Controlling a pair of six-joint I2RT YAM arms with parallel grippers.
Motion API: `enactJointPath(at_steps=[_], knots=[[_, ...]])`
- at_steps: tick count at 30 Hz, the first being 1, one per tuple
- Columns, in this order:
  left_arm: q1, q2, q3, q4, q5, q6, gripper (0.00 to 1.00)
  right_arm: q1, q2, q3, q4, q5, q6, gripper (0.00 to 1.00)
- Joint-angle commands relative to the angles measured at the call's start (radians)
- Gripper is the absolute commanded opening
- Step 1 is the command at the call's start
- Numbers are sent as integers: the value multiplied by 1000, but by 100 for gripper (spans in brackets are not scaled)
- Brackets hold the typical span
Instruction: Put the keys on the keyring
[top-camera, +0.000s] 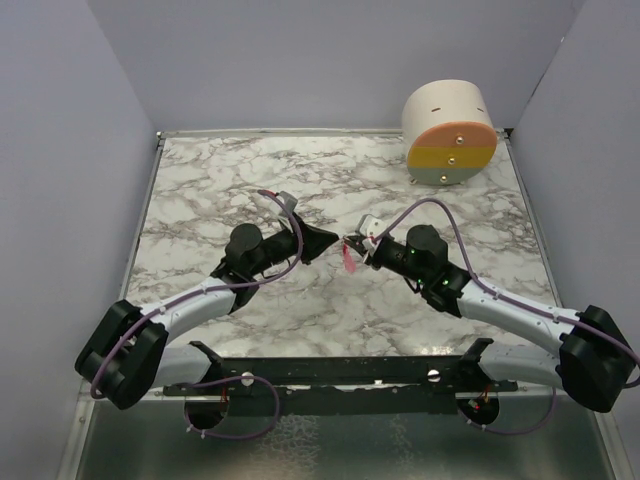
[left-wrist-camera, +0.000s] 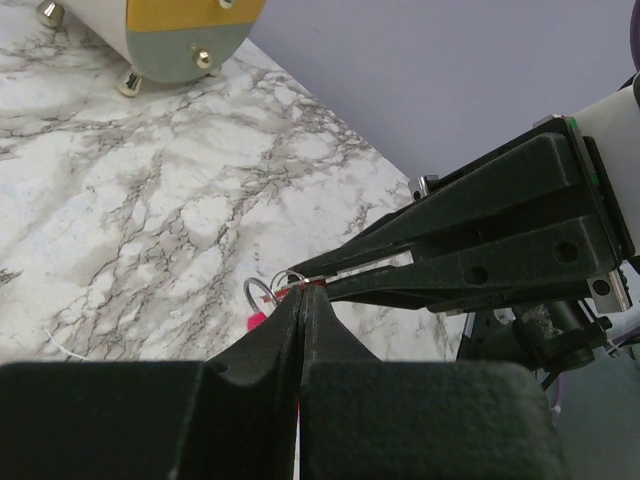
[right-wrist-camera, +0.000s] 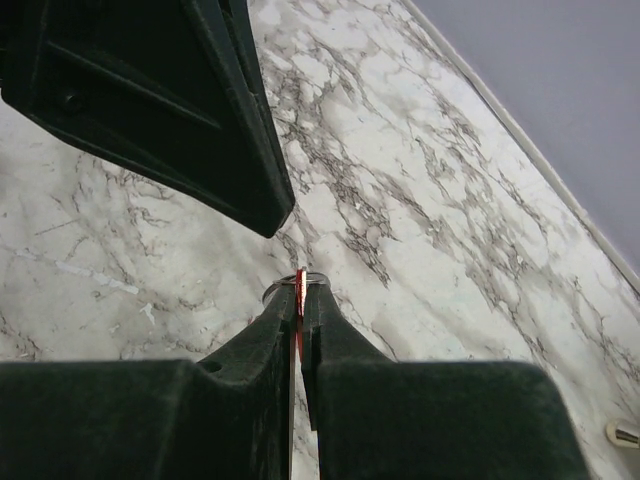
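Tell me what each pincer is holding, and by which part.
Right pincer: the keyring, pinched at its ring end, pink strap dangling free. Left pincer: shut on nothing.

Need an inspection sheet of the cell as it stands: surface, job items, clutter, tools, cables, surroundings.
Surface: marble-pattern table.
Job's things: key, not at the left tool's tip; keyring, ring at the right tool's tip, pink strap hanging below. The keyring is held above the table. Whether the key is threaded cannot be told.
Clutter: round drum with an orange, yellow and grey face, far right corner.
Grippers: left tool shut; right tool shut; tips almost meeting mid-table.
Cables: purple cable loops over each wrist.
Surroundings: plain grey walls on three sides.
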Motion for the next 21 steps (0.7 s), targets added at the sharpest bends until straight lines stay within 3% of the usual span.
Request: enactJointPath(at_steps=[1,10,16,21], knots=[[8,15,31,24,56,-23,0,-9,14,28,49,26,11,1],[43,-27,7,0,20,8,2,-11,11,39,19,12,11,1],[46,-70,-19,-58,-63,101,37,-13,6,62,-24,-9,14,1],[46,-54,-22,-60,-70,151,42,-15,8,80,-46,-44,11,1]])
